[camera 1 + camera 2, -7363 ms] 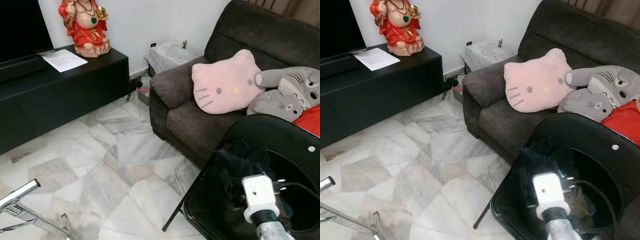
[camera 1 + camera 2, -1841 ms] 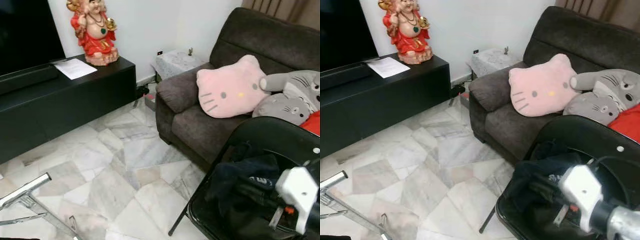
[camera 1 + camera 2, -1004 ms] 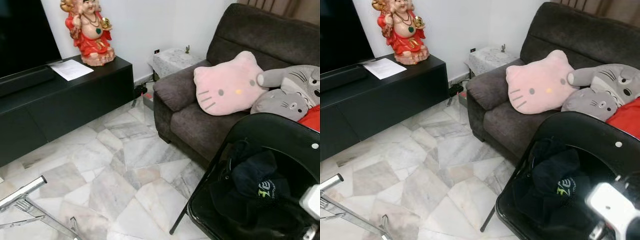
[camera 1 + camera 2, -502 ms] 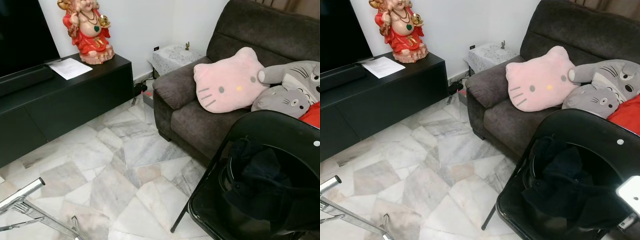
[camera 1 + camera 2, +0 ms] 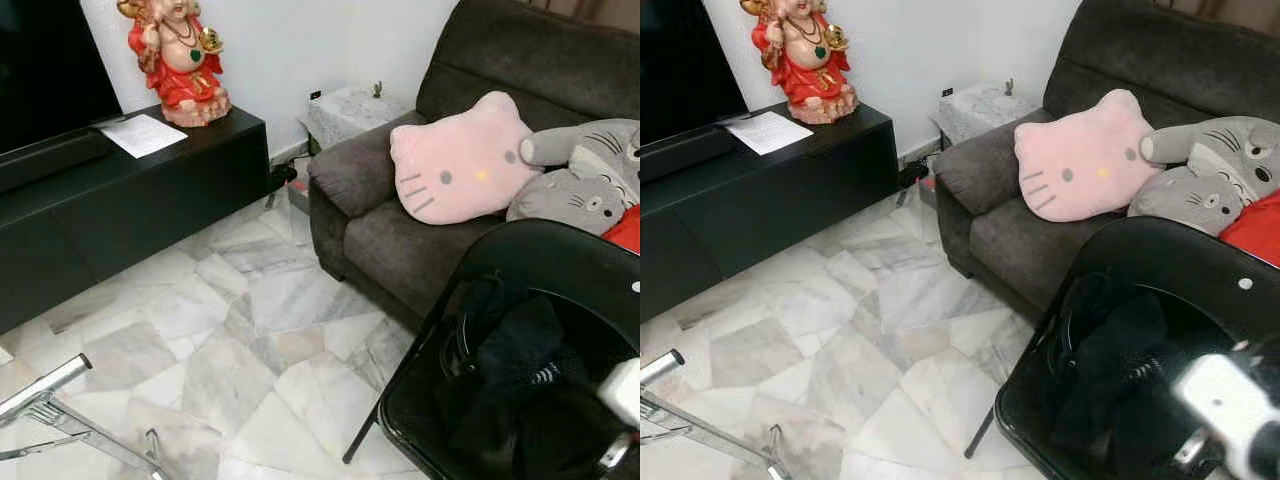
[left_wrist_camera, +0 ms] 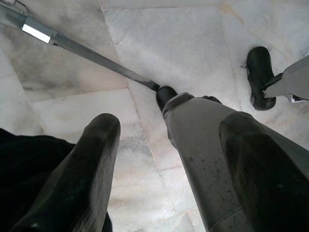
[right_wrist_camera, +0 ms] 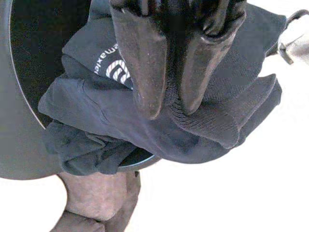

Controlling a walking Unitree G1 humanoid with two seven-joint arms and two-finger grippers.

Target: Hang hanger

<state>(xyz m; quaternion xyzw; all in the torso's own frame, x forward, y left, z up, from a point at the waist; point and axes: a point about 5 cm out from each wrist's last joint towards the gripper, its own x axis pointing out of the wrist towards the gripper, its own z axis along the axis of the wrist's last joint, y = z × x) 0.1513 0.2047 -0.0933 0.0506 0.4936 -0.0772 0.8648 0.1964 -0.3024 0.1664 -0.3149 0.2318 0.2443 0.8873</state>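
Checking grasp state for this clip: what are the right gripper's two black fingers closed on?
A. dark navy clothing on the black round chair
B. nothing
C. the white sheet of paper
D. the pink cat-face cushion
A: in the right wrist view the right gripper pinches a fold of the dark navy clothing heaped on the black round chair.

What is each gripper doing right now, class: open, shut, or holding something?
Left gripper: open, holding nothing, above the floor.
Right gripper: shut on the dark garment.
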